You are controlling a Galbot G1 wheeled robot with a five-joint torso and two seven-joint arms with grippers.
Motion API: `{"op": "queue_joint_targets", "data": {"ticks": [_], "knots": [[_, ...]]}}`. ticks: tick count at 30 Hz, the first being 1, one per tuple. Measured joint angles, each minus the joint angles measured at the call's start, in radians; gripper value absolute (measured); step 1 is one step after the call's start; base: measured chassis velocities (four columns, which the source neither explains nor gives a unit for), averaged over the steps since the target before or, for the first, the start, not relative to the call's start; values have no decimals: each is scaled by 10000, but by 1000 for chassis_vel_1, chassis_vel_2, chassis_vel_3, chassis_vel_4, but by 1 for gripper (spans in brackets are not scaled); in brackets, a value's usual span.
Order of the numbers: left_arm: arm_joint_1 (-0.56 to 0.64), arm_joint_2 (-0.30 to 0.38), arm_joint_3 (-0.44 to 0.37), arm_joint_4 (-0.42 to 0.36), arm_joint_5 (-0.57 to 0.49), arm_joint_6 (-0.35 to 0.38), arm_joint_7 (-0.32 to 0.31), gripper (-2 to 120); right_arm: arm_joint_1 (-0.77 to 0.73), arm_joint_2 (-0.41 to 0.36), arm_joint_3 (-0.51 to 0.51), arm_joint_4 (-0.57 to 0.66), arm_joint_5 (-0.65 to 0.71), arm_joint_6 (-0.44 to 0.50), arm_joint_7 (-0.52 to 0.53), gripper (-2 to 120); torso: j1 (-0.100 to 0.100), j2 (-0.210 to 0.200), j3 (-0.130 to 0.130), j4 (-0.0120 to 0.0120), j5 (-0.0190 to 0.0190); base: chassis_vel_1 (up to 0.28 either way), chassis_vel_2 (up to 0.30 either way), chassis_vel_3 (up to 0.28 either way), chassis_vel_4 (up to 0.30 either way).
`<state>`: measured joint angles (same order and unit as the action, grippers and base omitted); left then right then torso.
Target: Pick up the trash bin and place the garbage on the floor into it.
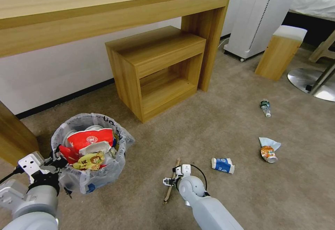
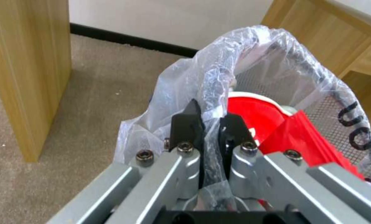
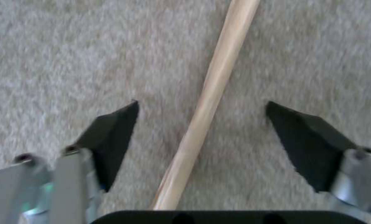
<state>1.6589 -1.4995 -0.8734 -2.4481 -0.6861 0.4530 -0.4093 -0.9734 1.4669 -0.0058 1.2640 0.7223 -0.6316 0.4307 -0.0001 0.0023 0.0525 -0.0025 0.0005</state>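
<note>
Two hands share the job on the beige floor point(image 1: 216, 132): the left hand point(image 2: 210, 124) is clamped on the nearly full trash bin's point(image 1: 89, 149) liner rim, the right hand point(image 3: 202, 124) spread wide astride the wooden stick point(image 3: 212, 90) — lowering and closing comes next.

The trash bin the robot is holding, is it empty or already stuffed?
Nearly full. The trash bin is filled to somewhat below its rim with red and yellow wrappers, and the left gripper is clamped on its plastic liner.
</note>
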Motion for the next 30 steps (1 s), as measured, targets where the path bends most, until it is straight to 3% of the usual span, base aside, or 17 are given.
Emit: {"op": "queue_joint_targets", "data": {"ticks": [4,9,22,28,30], "knots": [[-9,3,-18,24,3,-15,5,3,75,25,49,-100,-31,28,-39,68,1,1,1,-1,-1,0,0,0,0],[-33,8,-45,116,2,-64,27,3,134,50,29,-185,-58,31,-64,44,0,0,0,-2,-3,0,0,0,0],[-111,19,-36,234,-3,-98,56,3,101,70,-4,-337,-273,143,-276,0,0,-2,3,4,10,0,0,0,0],[-156,36,-23,308,-8,-98,56,3,-43,-132,-43,88,-260,408,-343,0,1,-4,3,5,8,0,0,0,0],[-166,37,36,381,2,-99,57,3,-258,-402,-46,965,-258,943,-603,0,1,-4,3,4,4,0,0,0,0]]}}
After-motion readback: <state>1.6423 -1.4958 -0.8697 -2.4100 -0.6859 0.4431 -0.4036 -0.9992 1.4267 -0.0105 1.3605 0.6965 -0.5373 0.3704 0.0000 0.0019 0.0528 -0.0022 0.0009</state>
